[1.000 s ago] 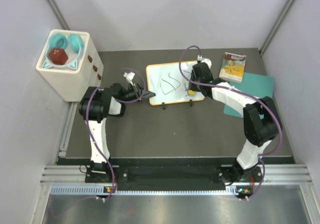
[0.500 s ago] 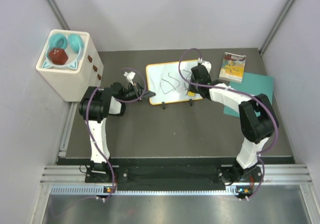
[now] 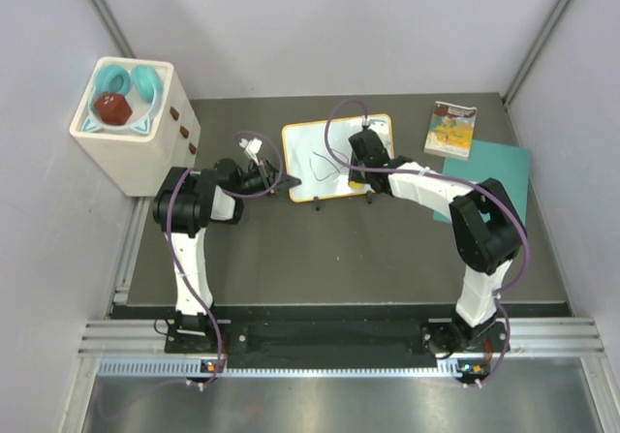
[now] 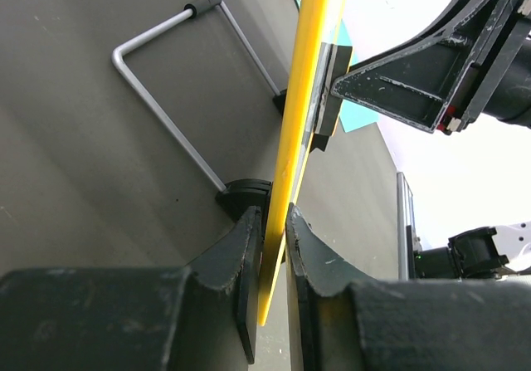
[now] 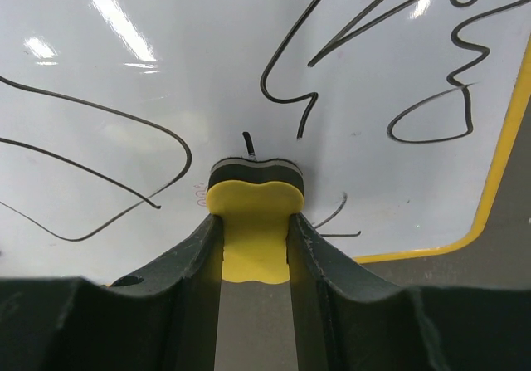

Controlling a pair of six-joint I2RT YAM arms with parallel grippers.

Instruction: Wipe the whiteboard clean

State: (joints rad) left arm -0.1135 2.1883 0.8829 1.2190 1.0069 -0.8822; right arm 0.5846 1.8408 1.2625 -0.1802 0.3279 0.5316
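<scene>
Wiping step in hand: whiteboard point(image 3: 308, 152), back-centre of desk point(image 3: 291, 249), is pinched at its left rim by left claw point(image 4: 272, 222), nearly closed. Yellow eraser point(image 5: 254, 190) is clamped in right claw point(image 5: 254, 238) & pressed to the board. Next, probably: scribbles point(image 3: 325, 169) to be swept w/ steady pressure.

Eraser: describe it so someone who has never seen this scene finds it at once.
On the dark table stands the whiteboard with an orange-yellow rim. The right hand holds a small block against its scribbled face: the eraser, yellow-backed with a black pad, unlike the flat white board.
</scene>
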